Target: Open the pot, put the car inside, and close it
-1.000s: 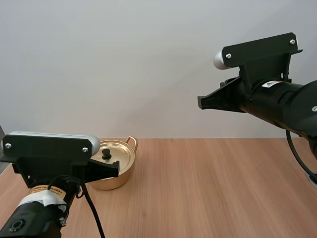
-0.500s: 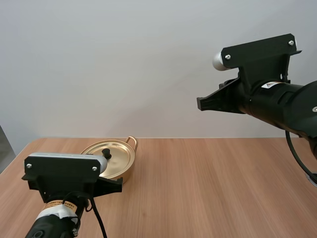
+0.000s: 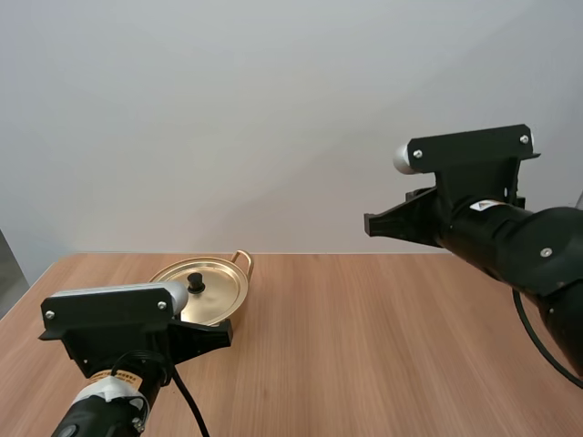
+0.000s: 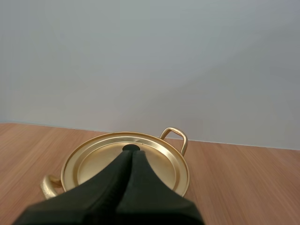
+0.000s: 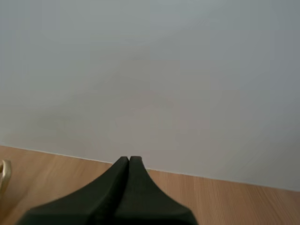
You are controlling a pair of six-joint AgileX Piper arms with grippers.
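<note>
Lid (image 3: 219, 287) is looking light and slick, its knob (image 3: 196, 283) offering the hold; left gripper (image 4: 131, 151) and right gripper (image 5: 129, 160) are sitting closed, empty.

One pot (image 3: 236, 320), one lid (image 3: 221, 286), one table (image 3: 364, 350), two pincers: left pincer (image 3: 222, 330), right pincer (image 3: 368, 222).

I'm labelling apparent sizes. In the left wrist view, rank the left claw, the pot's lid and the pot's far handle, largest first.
1. The left claw and the lid: about alike; the claw sits nearest the camera, so I won't rank them.
2. The far handle: clearly smallest.
</note>
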